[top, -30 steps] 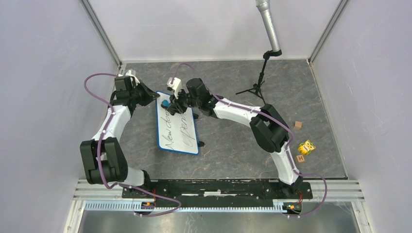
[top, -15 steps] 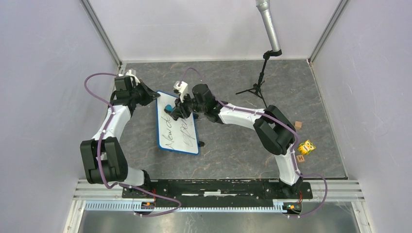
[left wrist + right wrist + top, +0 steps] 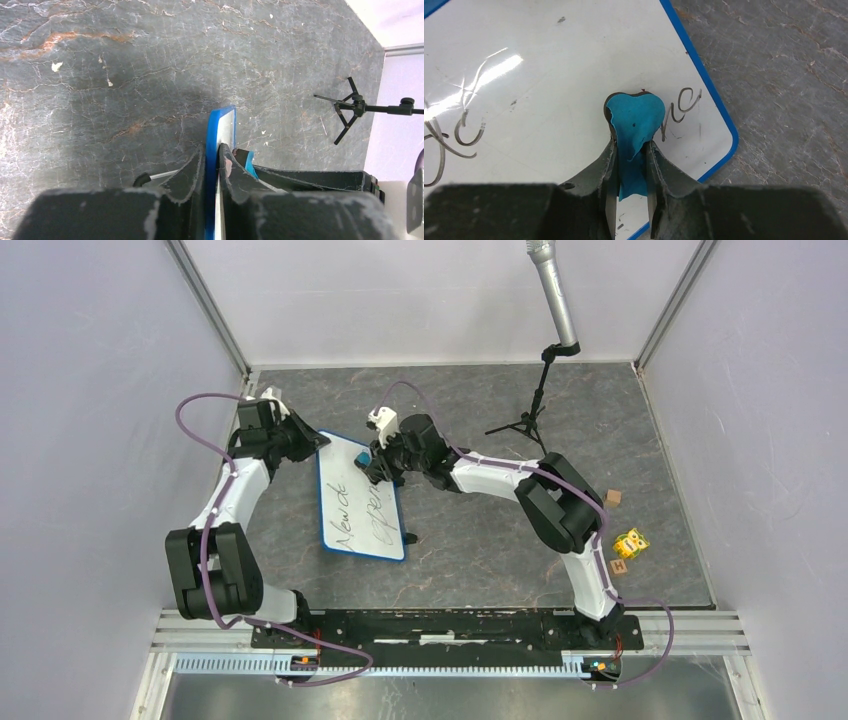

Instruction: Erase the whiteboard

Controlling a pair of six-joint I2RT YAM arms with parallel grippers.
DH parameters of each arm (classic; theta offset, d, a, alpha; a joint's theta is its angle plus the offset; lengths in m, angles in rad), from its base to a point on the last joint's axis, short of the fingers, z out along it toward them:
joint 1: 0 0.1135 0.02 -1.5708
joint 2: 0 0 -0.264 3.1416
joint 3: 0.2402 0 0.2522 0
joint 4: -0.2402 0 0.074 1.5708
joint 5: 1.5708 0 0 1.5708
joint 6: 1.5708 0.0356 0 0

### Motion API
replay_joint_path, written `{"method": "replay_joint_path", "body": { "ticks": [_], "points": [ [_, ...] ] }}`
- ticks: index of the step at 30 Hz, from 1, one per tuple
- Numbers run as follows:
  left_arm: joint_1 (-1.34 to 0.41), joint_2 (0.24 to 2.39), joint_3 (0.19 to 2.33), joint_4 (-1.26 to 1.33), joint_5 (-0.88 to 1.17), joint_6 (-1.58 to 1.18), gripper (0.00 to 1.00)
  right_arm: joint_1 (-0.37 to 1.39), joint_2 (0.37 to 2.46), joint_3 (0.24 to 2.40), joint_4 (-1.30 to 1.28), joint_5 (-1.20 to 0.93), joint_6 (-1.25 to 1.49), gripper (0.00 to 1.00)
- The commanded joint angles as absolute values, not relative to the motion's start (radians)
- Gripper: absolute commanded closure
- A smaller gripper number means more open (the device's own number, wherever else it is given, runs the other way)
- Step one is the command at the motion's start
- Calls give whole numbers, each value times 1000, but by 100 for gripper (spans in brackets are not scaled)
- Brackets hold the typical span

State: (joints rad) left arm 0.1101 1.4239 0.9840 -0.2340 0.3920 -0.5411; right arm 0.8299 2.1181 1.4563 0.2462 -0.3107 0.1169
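Here right claw [image 3: 631,144] holds eraser [image 3: 634,117] (left claw [image 3: 212,150] clamps whiteboard [image 3: 360,502]).

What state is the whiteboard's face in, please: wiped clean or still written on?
Still written on: black handwriting crosses the whiteboard, and letters show beside the eraser.

Hiding all but a blue-rimmed sliver of the whiteboard [image 3: 220,125] between the fingers of the left pincer [image 3: 214,150]. Cutting off the handwriting [image 3: 684,107] at the right wrist view's left edge, burying more under the eraser [image 3: 634,120] and right pincer [image 3: 631,147].
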Motion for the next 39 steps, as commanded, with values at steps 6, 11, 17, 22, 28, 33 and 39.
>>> {"method": "replay_joint_path", "body": {
  "ticks": [6,11,17,22,28,33,39],
  "points": [
    [98,1410,978,-216,451,-482,97,896,2088,1528,311,-337,139,96],
    [99,1401,963,-184,477,-469,98,873,2134,1615,285,-367,153,96],
    [97,1389,951,-161,486,-465,98,885,2160,1645,298,-481,138,95],
    [97,1383,952,-160,479,-463,98,942,2131,1585,266,-528,33,95],
    [98,1379,954,-170,465,-465,98,985,2036,1391,355,-518,8,95],
    [97,1372,956,-175,463,-462,98,964,2025,1333,434,-445,56,96],
    [97,1365,955,-175,465,-462,98,873,2091,1367,454,-393,188,95]
  ]
}}
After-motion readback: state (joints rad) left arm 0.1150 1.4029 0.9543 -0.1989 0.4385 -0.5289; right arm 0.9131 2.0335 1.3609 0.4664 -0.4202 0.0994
